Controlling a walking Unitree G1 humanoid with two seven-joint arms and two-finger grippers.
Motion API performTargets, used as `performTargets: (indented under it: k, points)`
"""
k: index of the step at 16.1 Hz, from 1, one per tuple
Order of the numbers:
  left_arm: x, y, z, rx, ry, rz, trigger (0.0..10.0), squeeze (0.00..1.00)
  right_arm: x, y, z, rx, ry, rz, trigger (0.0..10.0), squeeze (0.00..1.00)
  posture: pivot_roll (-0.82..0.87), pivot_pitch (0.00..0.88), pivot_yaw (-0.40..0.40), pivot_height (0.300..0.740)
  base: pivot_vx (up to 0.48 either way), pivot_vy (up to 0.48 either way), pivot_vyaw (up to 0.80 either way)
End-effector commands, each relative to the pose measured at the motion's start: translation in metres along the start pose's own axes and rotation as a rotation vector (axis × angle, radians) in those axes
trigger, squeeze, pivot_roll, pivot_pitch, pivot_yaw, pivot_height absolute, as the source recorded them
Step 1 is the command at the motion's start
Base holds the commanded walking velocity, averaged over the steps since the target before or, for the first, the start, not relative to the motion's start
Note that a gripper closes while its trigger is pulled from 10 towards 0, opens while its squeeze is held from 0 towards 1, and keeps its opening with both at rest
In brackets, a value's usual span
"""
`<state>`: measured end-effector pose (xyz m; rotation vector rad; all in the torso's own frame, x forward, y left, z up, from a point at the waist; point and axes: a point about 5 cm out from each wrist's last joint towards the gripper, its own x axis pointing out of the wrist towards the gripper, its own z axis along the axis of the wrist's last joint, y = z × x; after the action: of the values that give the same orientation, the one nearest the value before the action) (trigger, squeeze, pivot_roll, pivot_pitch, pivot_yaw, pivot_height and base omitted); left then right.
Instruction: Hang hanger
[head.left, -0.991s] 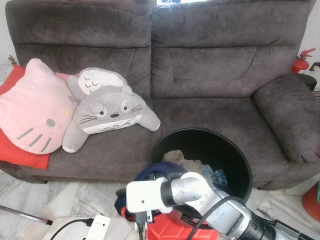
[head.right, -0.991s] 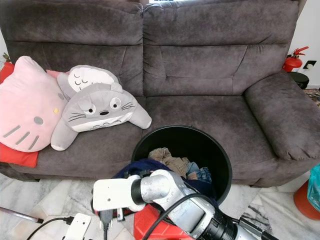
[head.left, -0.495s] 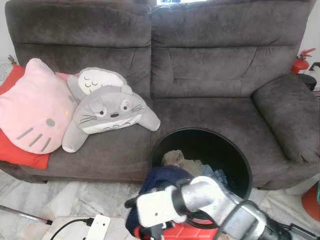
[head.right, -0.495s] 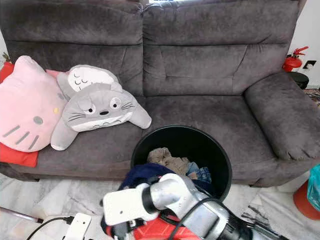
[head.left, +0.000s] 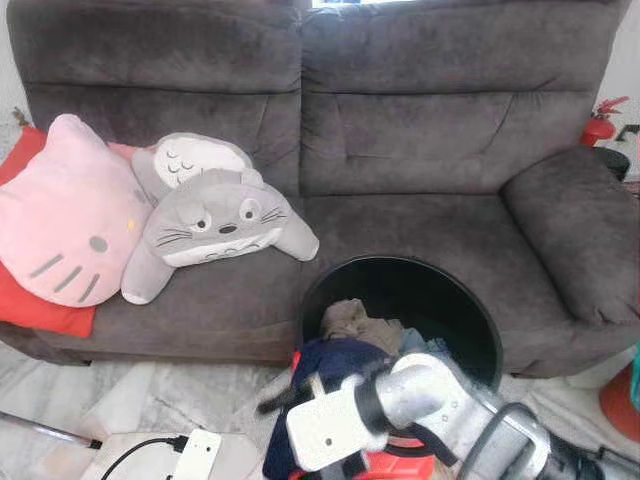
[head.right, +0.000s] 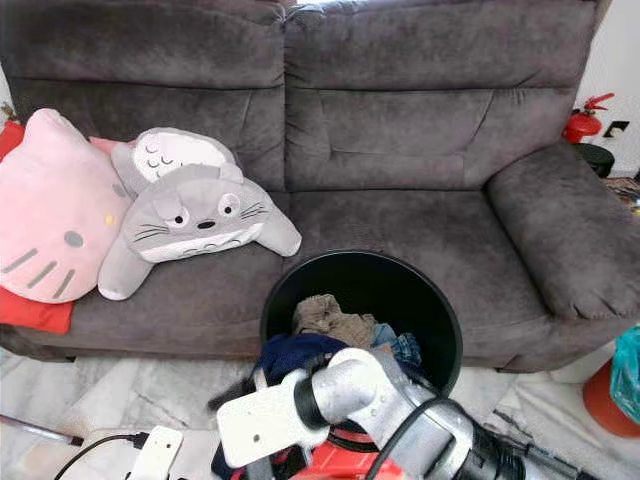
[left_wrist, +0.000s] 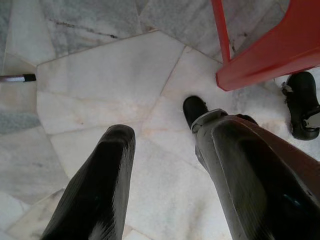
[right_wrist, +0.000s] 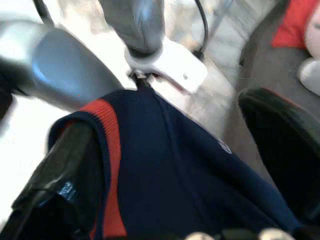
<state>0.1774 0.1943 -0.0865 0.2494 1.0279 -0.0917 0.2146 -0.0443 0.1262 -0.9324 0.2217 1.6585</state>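
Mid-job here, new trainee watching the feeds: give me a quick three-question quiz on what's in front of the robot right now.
1. True or false: the black bin in front of the sofa has clothes in it.
2. Which garment lies between the right gripper fingers? A) a navy garment with red trim B) a white towel C) a green sock
3. Fill in: the grey plush toy lies on the sofa beside a ____ cat-face cushion.

Key: 1 true; 2 A; 3 pink. The left gripper hangs idle over the marble floor, fingers apart.
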Motion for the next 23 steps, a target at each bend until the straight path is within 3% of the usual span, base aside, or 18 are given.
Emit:
performTargets:
  k: [1,2,3,4,9,11,13,15,17,18,20,21,23]
  points:
    - [0.000,0.001,-0.003,0.003,0.018,0.004,10.0,0.00,0.000,-0.005,-0.007,-0.046,0.080,-0.035,10.0,1.00,-0.16,0.051,0.008,0.740,0.000,0.000,0.00]
    - [0.000,0.001,-0.003,0.004,0.018,0.003,10.0,0.00,0.000,-0.010,-0.011,-0.063,0.115,-0.069,10.0,1.00,-0.16,0.050,0.009,0.740,0.000,0.000,0.00]
    - [0.000,0.001,-0.003,0.005,0.018,0.002,10.0,0.00,0.000,-0.018,-0.011,-0.066,0.125,-0.136,10.0,0.91,-0.16,0.050,0.009,0.740,0.000,0.000,0.00]
    - [0.000,0.001,-0.003,0.005,0.018,0.001,10.0,0.00,0.001,-0.024,-0.012,-0.069,0.142,-0.186,10.0,0.04,-0.16,0.050,0.009,0.740,0.000,0.000,0.00]
    - [0.000,0.000,-0.004,0.004,0.020,0.003,10.0,0.00,-0.002,-0.024,-0.009,-0.077,0.125,-0.205,10.0,0.00,-0.16,0.049,0.008,0.740,0.000,0.000,0.00]
    - [0.000,0.000,-0.004,0.002,0.019,0.006,10.0,0.00,-0.021,-0.034,-0.019,-0.032,0.142,-0.373,10.0,0.00,-0.16,0.048,0.007,0.740,0.000,0.000,0.00]
    - [0.000,0.000,-0.004,0.004,0.019,0.005,10.0,0.00,-0.049,-0.042,-0.036,0.067,0.169,-0.618,10.0,0.00,-0.17,0.047,0.010,0.740,0.000,0.000,0.00]
    - [0.000,0.000,-0.003,0.007,0.019,0.003,10.0,0.00,-0.064,-0.038,-0.045,0.154,0.141,-0.729,10.0,0.00,-0.18,0.047,0.012,0.740,0.000,0.000,0.00]
    - [0.000,0.001,-0.003,0.011,0.018,0.001,10.0,0.00,-0.067,-0.018,-0.043,0.260,0.027,-0.687,10.0,0.00,-0.19,0.047,0.017,0.740,0.000,0.000,0.00]
    - [0.000,0.001,-0.002,0.014,0.017,-0.001,10.0,0.00,-0.067,-0.016,-0.043,0.274,0.025,-0.696,10.0,0.00,-0.19,0.047,0.019,0.740,0.000,0.000,0.00]
    - [0.000,0.001,-0.002,0.016,0.016,-0.001,10.0,0.00,-0.060,-0.013,-0.031,0.223,-0.025,-0.629,10.0,0.00,-0.18,0.046,0.019,0.740,0.000,0.000,0.00]
    - [0.000,0.001,-0.001,0.014,0.014,0.000,10.0,0.00,-0.049,-0.006,-0.021,0.155,-0.042,-0.484,10.0,0.00,-0.18,0.046,0.019,0.740,0.000,0.000,0.00]
    - [0.000,0.001,-0.001,0.012,0.013,0.002,10.0,0.00,-0.041,0.005,-0.019,0.067,-0.008,-0.347,10.0,0.00,-0.18,0.043,0.015,0.740,0.000,0.000,0.00]
